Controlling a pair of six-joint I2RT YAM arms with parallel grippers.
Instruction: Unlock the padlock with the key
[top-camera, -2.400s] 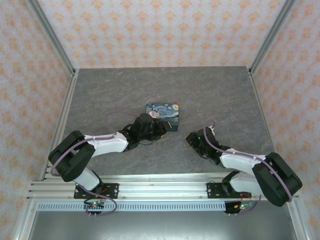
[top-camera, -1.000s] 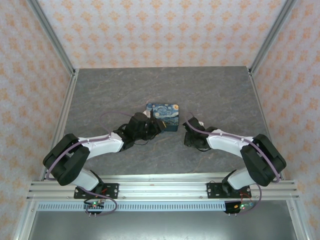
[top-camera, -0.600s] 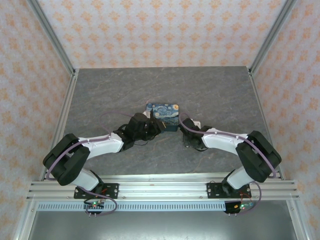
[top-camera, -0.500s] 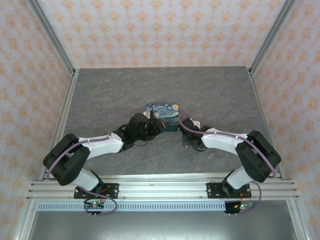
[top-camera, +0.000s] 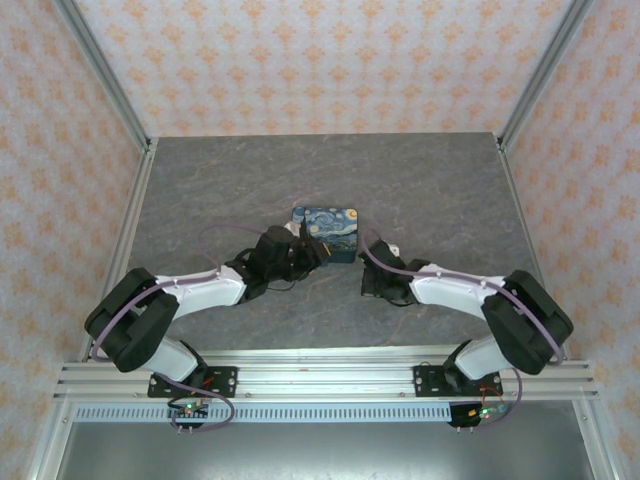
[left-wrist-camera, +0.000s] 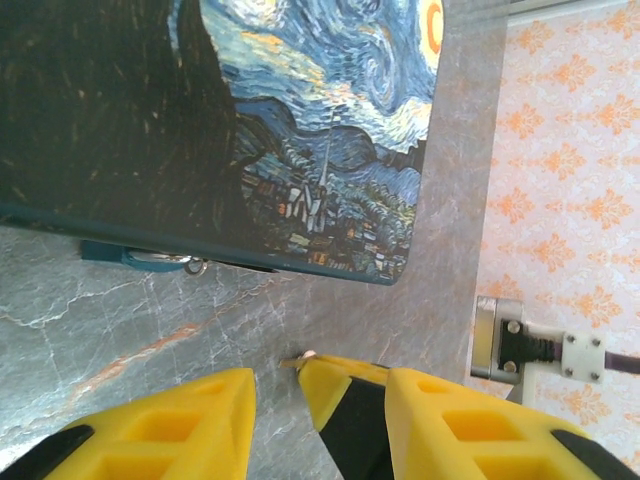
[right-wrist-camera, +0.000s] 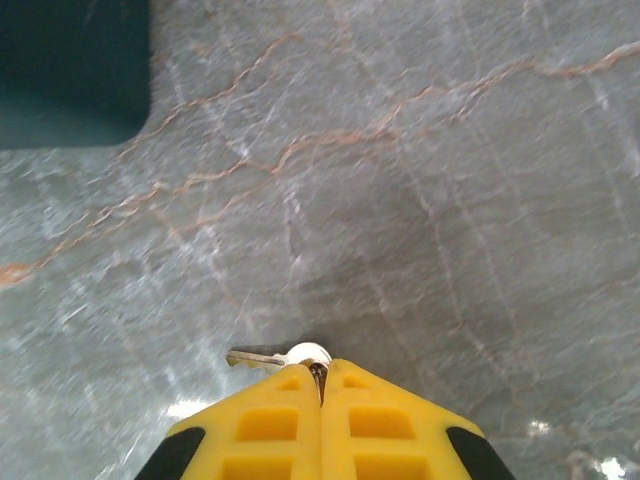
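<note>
Near the painted box (top-camera: 336, 224), right hand (right-wrist-camera: 320, 376) pinches the key (right-wrist-camera: 266, 356); left hand (left-wrist-camera: 278, 385) (narrowly parted) faces the padlock (left-wrist-camera: 150, 258).

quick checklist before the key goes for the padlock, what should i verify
1. Key gripped: ok. The right gripper is shut on the key, with the blade sticking out sideways.
2. Padlock found: ok. The padlock sits at the edge of the painted box.
3. Padlock steadied: not ok. The left gripper is open and apart from it.
4. Key at the lock: not ok. It hangs over bare table.
5. Keyhole facing the key: cannot tell.
</note>
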